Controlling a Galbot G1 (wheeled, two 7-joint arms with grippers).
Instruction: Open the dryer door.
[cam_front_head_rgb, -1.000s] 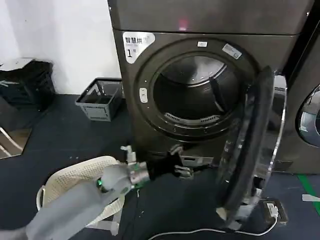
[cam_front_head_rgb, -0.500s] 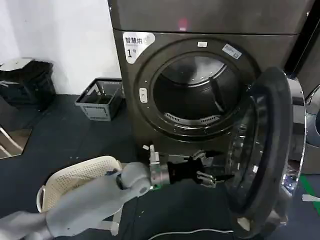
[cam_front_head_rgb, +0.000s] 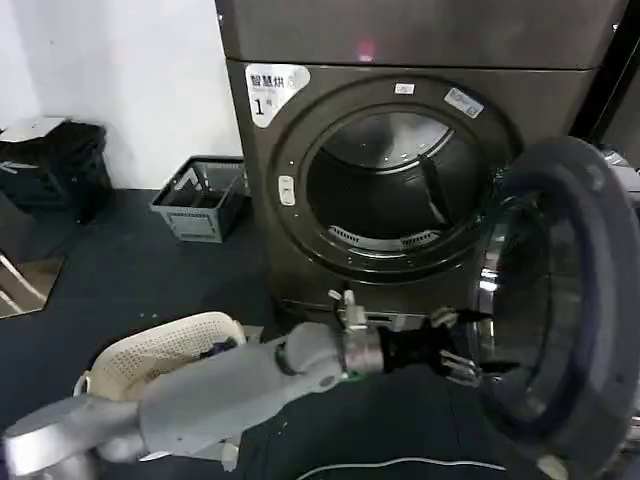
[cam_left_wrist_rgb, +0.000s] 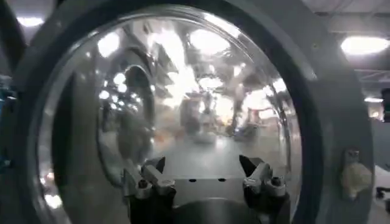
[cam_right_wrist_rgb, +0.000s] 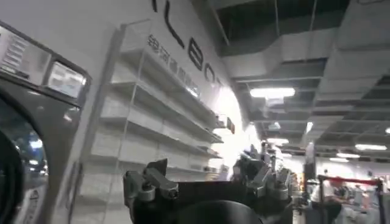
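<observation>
We've got the large round dryer door (cam_front_head_rgb: 560, 310) with its dark grey inner side swung wide on the right of the drum opening (cam_front_head_rgb: 385, 190), and our left gripper (cam_front_head_rgb: 458, 350), fingers spread and empty, sits just inside its rim, ready to push outward.

Grey basket (cam_front_head_rgb: 200, 198) by wall, white basket (cam_front_head_rgb: 150, 355) on floor nr cam.

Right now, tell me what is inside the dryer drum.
Through the open dryer door, the drum shows bare metal walls, a dark paddle and a perforated lower edge; no laundry shows. The drum floor sits hidden below the opening's rim. The left gripper is at the door's inner side.
</observation>
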